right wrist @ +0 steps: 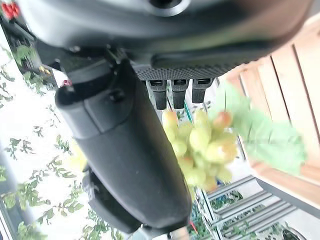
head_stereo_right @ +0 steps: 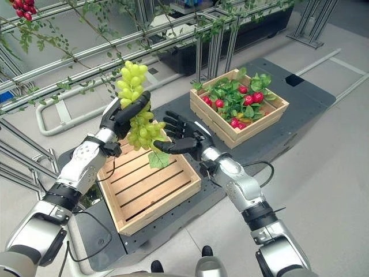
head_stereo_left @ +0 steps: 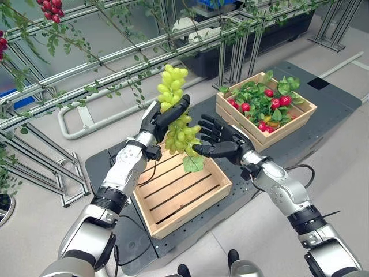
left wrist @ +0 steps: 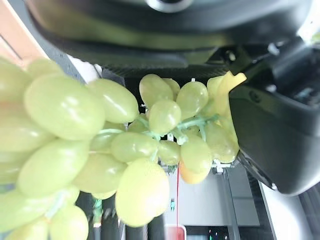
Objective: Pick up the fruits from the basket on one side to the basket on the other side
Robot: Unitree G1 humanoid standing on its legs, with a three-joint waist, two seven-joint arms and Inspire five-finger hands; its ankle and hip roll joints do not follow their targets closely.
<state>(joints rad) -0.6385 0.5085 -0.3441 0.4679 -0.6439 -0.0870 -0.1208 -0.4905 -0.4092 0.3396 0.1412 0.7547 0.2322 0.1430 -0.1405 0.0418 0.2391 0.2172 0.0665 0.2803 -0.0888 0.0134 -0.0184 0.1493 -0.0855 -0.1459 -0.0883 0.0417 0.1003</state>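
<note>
Two hands up: both over the near crate, grapes between them.
Left hand (head_stereo_left: 163, 117): my fingers (head_stereo_left: 174, 111) are curled round the middle of the grape bunch (head_stereo_left: 176, 109), holding it upright in the air.
Right hand (head_stereo_left: 221, 138): fingers spread and straight, palm turned toward the bunch, just beside its lower half; looks like it touches or nearly touches, can't tell which.
Grapes: green bunch, top sticks out above my left hand, lower part and a leaf (head_stereo_left: 194, 163) hang below it, above the empty crate (head_stereo_left: 173, 193).
Far crate (head_stereo_left: 266, 108): to my right, holds red fruits (head_stereo_left: 285, 100) among green leaves.
Base: both crates sit on a dark raised platform.
Handling, my read: bunch is soft and lumpy, berries crush or pop off if squeezed hard. Weight looks moderate, it will swing from a single hold.
Hold point: stem or core of the bunch is best; cup the bottom with the right palm, don't pinch single berries.
Risk: loose berries dropping during the handover; the leaf is no handle.
Step, my guess: passing left to right, heading for the far crate.
</note>
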